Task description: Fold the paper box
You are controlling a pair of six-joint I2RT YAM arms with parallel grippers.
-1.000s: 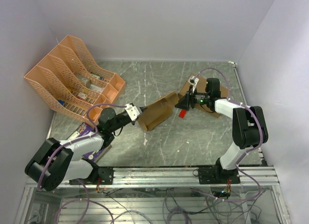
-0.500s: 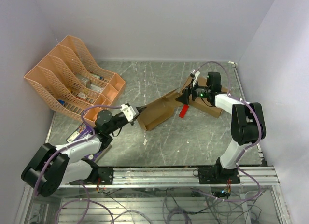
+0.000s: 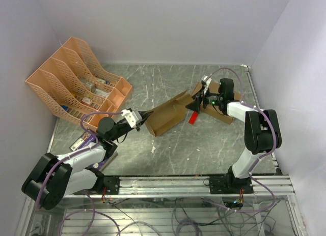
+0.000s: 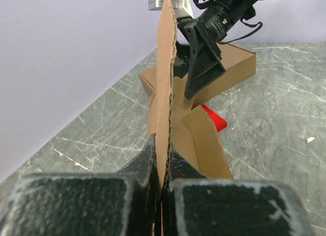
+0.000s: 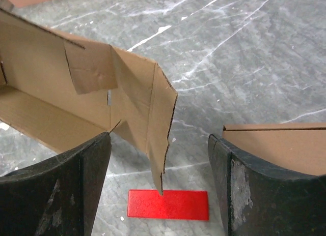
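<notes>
Box (image 3: 165, 116) sits mid-table, half-formed: trough open upward, long axis running 8 to 2 o'clock, one tall panel standing on edge.

Left gripper (image 4: 162, 149) is clamped tight on that panel at the 8 o'clock end. It's a thin single-wall pinch and we see no other support.

Right gripper (image 5: 159, 154) is spread wide at the 2 o'clock end, holding nothing. The end flap (image 5: 147, 109) hangs between its fingers (image 5: 56, 195), touching neither that we can see.

Risks as we see them:
- One pinch point on thin board. Any sideways push from the right could swing the box about the left jaws, or buckle the panel off its score line.
- The flap is skewed and already kinked. If the right jaws close here, we'd expect a crease across the face rather than at the fold, or a neighbouring tab caught in with it.
- Red strip (image 5: 168, 204) lies on the table (image 5: 244, 53) right under the flap tip, 4 o'clock of the box. A low pass could drag it or trap it inside the fold.
- Big box (image 5: 275, 144) is just beside the right-hand finger, 2 o'clock of the box. Opening wider or sweeping that way would shove it.

Rack (image 3: 76, 83) at 10 o'clock is well apart, no concern.
</notes>
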